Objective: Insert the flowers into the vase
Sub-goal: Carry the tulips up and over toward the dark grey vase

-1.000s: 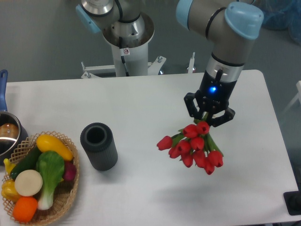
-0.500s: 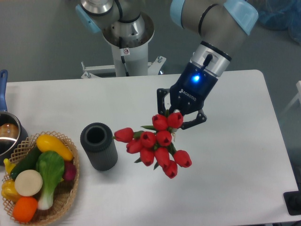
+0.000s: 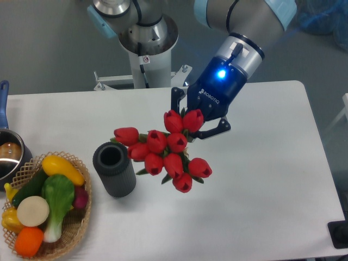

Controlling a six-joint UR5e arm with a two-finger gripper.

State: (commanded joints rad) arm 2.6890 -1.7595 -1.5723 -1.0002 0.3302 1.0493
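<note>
My gripper (image 3: 196, 115) is shut on the stems of the flowers (image 3: 166, 153), a bunch of red tulip buds with green leaves, held in the air above the white table. The buds face the camera and hide most of the stems. The leftmost bud hangs just above and to the right of the vase (image 3: 114, 168), a dark grey ribbed cylinder standing upright with its round mouth open. The bunch is beside the vase, not in it.
A wicker basket (image 3: 76, 225) with toy vegetables stands at the front left, close to the vase. A shiny metal pot (image 3: 10, 155) with a blue handle sits at the left edge. The robot base (image 3: 147, 49) stands behind the table.
The arm has carried the flowers leftward and a little back across the table, from the right-centre to just beside the vase. The vase and basket have not moved.
</note>
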